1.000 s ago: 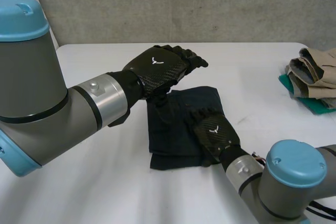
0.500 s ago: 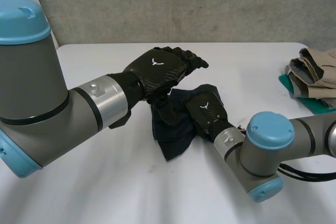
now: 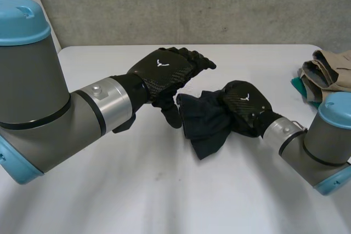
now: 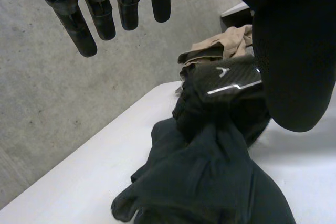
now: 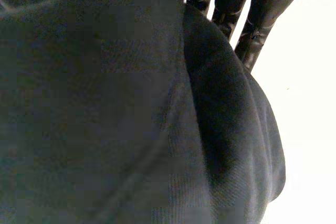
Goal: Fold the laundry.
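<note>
Two robot hands flank one dark cloth (image 3: 205,127); the right robot hand (image 3: 245,106) clutches it in a bunch by one end, so the cloth trails from that palm towards the left robot hand (image 3: 164,70), its long axis running across the bench (image 3: 109,190) between them; its loose corner lies just beside the left thumb (touching or not, I cannot tell); the left robot hand hovers open, fingers straight, and looks best placed to take that corner; a tan pile (image 3: 329,75) sits well apart.
</note>
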